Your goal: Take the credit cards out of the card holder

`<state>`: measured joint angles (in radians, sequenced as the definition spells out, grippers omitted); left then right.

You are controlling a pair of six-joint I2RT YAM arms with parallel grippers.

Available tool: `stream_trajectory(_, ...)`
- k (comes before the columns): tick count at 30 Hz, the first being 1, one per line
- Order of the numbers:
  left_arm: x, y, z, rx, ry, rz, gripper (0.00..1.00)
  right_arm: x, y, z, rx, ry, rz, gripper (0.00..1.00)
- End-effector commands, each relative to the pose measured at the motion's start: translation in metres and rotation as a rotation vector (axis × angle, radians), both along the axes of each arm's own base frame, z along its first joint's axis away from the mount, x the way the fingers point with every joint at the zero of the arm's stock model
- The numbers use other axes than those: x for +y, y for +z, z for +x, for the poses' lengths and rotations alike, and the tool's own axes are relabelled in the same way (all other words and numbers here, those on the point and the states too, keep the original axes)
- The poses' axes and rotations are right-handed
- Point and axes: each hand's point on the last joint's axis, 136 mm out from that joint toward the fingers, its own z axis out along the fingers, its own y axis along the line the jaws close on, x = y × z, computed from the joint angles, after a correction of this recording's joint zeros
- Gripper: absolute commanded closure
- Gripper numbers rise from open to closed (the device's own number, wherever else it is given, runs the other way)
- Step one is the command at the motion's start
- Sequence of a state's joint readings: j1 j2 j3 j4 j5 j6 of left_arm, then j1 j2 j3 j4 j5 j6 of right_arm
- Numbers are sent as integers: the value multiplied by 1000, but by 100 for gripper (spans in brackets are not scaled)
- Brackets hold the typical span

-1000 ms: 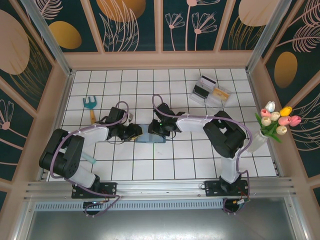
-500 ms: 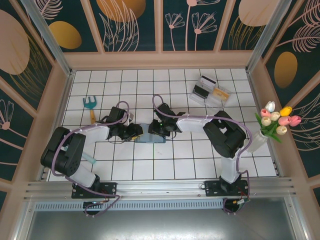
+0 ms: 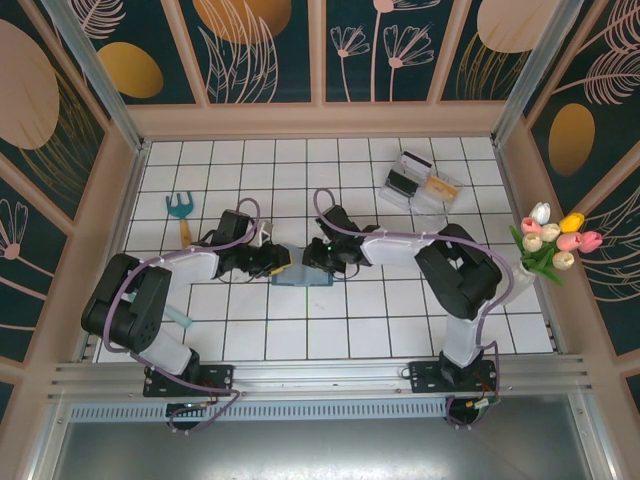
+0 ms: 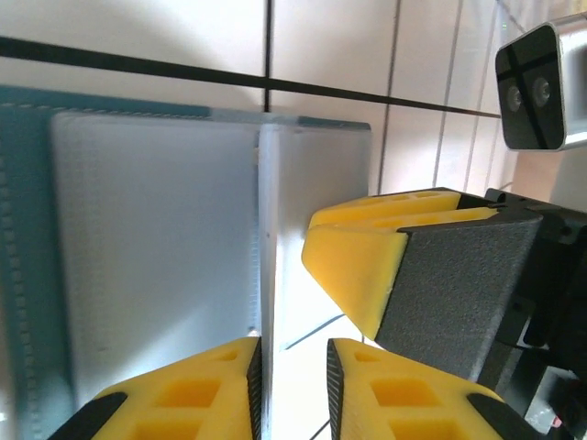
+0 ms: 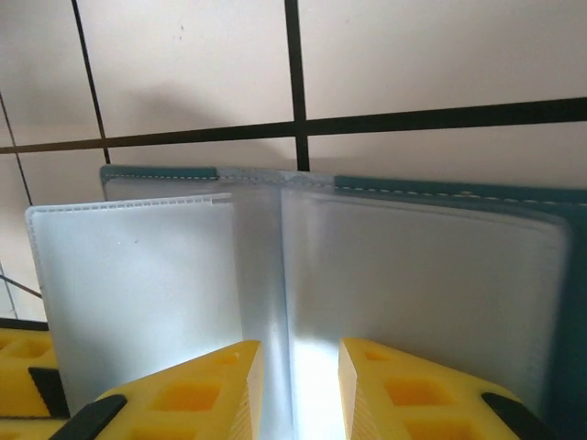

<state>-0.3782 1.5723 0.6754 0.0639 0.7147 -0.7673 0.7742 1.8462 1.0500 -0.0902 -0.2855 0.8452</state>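
The teal card holder (image 3: 300,276) lies open on the tiles in mid-table, its clear sleeves (image 5: 413,284) spread out. One sleeve (image 4: 266,275) stands on edge between my left gripper's jaws (image 4: 293,385), against one pad, with a gap left on the other side. My left gripper (image 3: 280,259) is at the holder's left end. My right gripper (image 3: 308,260) faces it from the right, its jaws (image 5: 301,385) apart astride the sleeves' fold. The sleeves look empty. Two credit cards, a grey one (image 3: 405,178) with a dark stripe and a yellow-orange one (image 3: 441,186), lie far back right.
The cards rest at a clear tray (image 3: 424,201). A teal hand fork (image 3: 181,212) lies at the back left. A vase of tulips (image 3: 553,245) stands at the right edge. Wooden walls ring the tiled floor.
Both grippers have edged right over the holder. The left jaws have narrowed a little round the upright sleeve.
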Motion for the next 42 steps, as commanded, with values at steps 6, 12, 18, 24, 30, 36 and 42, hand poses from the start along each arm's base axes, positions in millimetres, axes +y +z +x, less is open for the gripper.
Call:
stream_trajectory(6, -33, 33, 2, -76, -62, -115, 71, -14, 74, 20, -148, -106, 163, 69)
stream_trajectory(12, -51, 28, 4, -73, -69, -129, 63, -26, 94, 25, -205, -151, 186, 68)
stream_trajectory(18, -59, 9, 2, -44, -81, -89, 56, -26, 88, 23, -179, -158, 184, 69)
stream_trajectory(24, -59, -3, 0, -29, -81, -59, 51, -26, 76, 23, -148, -162, 158, 69)
stream_trajectory(30, -47, -32, -3, 24, -64, 51, 68, -24, 57, 20, -97, -155, 125, 77)
stream_trajectory(36, -43, -31, -2, 23, -60, 83, 82, -24, 26, 13, -22, -142, 59, 84)
stream_trajectory(42, -33, 1, 7, -63, -35, 154, 84, -23, 3, 6, 31, -115, 17, 85)
